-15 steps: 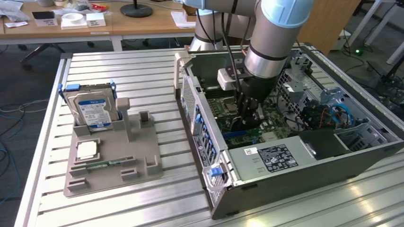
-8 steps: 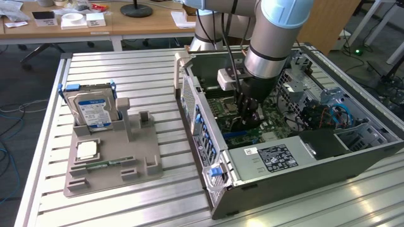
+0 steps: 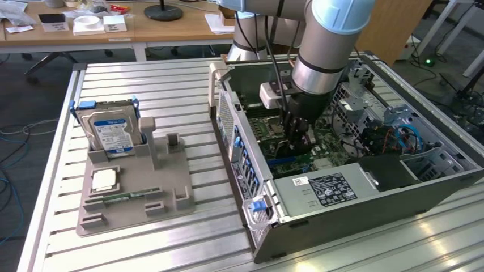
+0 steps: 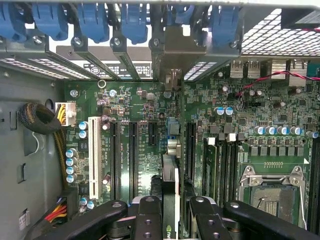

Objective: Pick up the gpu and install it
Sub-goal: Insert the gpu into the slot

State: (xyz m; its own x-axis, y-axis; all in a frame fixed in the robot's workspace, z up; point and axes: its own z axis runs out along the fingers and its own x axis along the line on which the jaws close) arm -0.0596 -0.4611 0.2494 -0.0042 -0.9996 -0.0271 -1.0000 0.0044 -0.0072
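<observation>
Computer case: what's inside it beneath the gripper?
The gripper holds the graphics card edge-on over the green motherboard. What lies directly beneath the card is hidden.

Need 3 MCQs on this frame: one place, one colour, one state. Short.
1. Where is the hard drive?
A) upright in the grey tray
B) inside the case
C) on the wooden desk

2. What colour is the odd-one-out long slot on the motherboard?
A) white
B) red
C) yellow

3. What is the state of the gpu?
A) lying in the tray
B) clamped in the gripper over the motherboard
C) on the floor

Key:
1. A, it stands in the tray at the exterior view's left.
2. A, the neighbouring slots are black.
3. B, the fingers pinch the card edge-on.
</observation>
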